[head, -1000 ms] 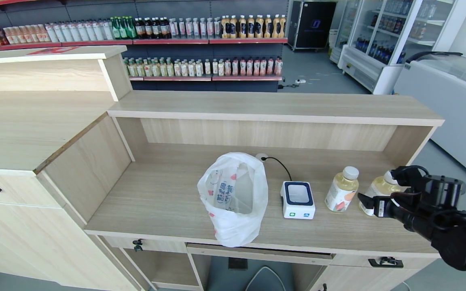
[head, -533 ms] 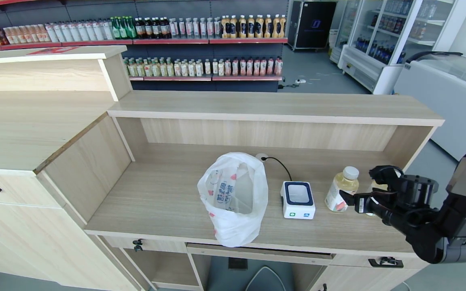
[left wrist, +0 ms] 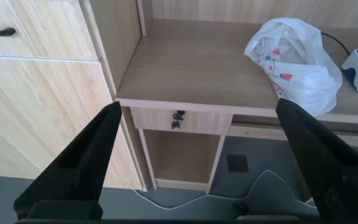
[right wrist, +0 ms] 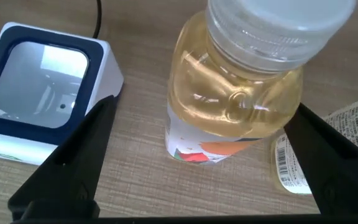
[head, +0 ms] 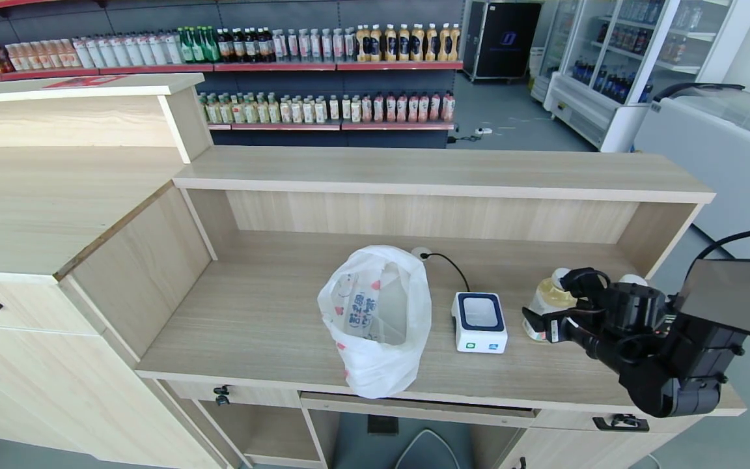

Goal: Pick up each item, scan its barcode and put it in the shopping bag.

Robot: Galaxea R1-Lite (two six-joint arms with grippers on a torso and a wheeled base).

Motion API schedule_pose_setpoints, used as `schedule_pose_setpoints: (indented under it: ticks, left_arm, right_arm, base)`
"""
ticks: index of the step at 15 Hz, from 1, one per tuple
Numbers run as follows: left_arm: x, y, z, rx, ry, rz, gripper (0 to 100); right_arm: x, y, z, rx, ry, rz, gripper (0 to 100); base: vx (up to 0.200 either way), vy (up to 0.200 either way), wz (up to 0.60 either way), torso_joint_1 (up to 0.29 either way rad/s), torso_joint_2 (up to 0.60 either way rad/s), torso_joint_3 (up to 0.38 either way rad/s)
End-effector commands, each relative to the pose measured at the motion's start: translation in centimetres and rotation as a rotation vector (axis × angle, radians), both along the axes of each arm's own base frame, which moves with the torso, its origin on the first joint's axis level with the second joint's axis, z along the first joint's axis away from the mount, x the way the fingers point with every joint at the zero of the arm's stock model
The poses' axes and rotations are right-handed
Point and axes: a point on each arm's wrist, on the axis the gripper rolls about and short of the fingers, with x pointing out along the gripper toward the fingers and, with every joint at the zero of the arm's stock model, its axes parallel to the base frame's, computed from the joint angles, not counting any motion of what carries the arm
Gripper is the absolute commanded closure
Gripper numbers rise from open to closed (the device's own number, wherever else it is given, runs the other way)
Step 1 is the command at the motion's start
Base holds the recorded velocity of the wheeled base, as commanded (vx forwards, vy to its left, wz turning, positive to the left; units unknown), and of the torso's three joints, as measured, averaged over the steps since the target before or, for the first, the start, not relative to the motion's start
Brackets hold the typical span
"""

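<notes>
Shop counter [head: 271, 326]: my R gripper [right wrist: 197, 168], jaws spread, sits round bottle [right wrist: 235, 106] nearest scanner [head: 479, 320]; pick step, nxt I'd close & lift.

Behind the wooden bench [head: 258, 312], store shelves [head: 271, 66] hold rows of drink bottles [head: 323, 107]; glass-door fridges [head: 616, 58] and a chest freezer [head: 720, 163] stand at right

Head view looks down on the counter [head: 271, 312] — left wrist from afar, right wrist close; all share the scanner [head: 479, 319].
</notes>
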Motion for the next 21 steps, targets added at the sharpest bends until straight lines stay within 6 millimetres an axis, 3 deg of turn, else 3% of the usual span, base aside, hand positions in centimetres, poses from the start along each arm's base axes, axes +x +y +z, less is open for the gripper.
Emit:
schedule_pose_setpoints:
  ticks: [1,9,17,21]
  left_arm:
    - [0.0,0.0,0.0,0.000,0.000,0.000,0]
    - [0.0,0.0,0.0,0.000,0.000,0.000,0]
    - [0.0,0.0,0.0,0.001,0.000,0.000,0]
    - [0.0,0.0,0.0,0.000,0.000,0.000,0]
  right_arm:
    - [0.8,0.7,-0.8,-0.006,0.000,0.006,0]
    - [2.8,2.7,-1.9,-0.001,-0.035,-0.016,0]
    - [3.7,0.3,-3.1,-0.001,-0.030,-0.063,0]
    - [5.5,0.6,-2.7,0.023,-0.084,0.030,0]
  base:
    - [0.000,0.000,0.00,0.000,0.00,0.000]
    - [0.000,0.000,0.00,0.000,0.00,0.000]
    - [0.000,0.000,0.00,0.000,0.00,0.000]
    - [0.000,0.000,0.00,0.000,0.00,0.000]
